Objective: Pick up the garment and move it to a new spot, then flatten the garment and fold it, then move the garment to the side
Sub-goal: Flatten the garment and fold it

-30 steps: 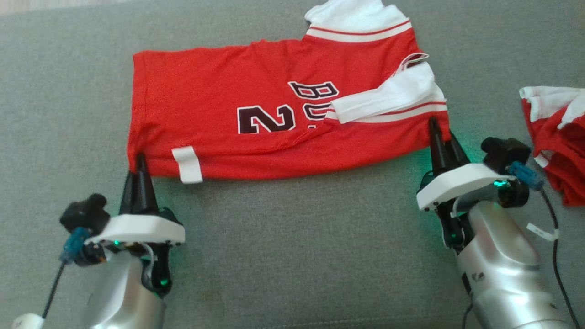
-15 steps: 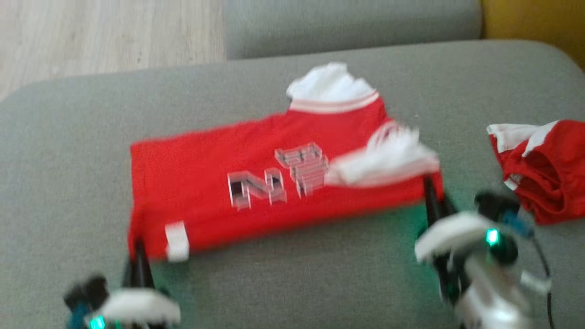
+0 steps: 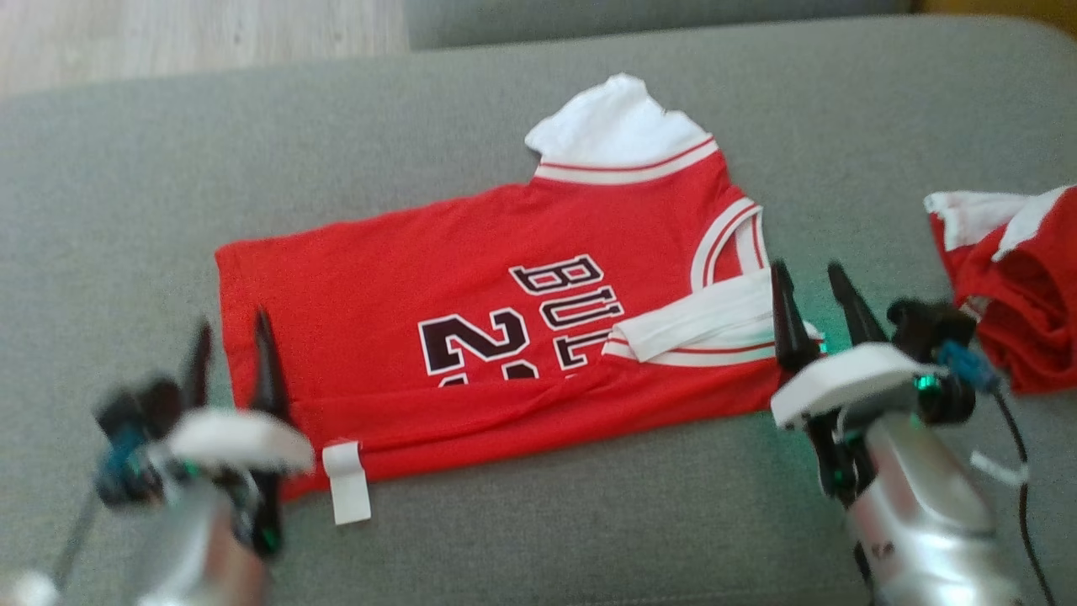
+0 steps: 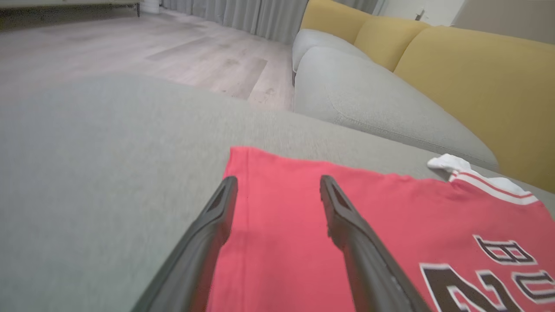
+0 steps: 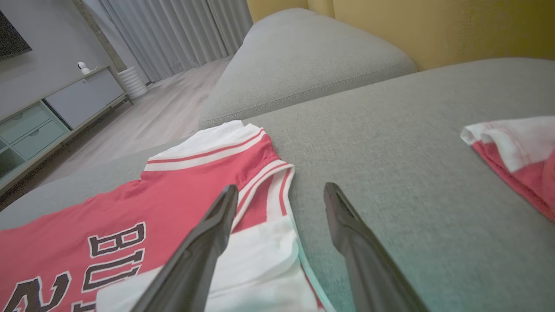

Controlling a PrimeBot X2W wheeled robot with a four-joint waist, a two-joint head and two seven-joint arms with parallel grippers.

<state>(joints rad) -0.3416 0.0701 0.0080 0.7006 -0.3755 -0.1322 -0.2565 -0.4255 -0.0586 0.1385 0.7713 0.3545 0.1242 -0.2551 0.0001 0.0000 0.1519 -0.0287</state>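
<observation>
L pincer & R pincer both released, nothing held.
L straddles hem edge of garment, R its neck end by folded sleeve; it lies flat on grey sofa, other red-white garment apart at R.

Smooth red cloth garment on matt, coarse-woven grey sofa cushion
</observation>
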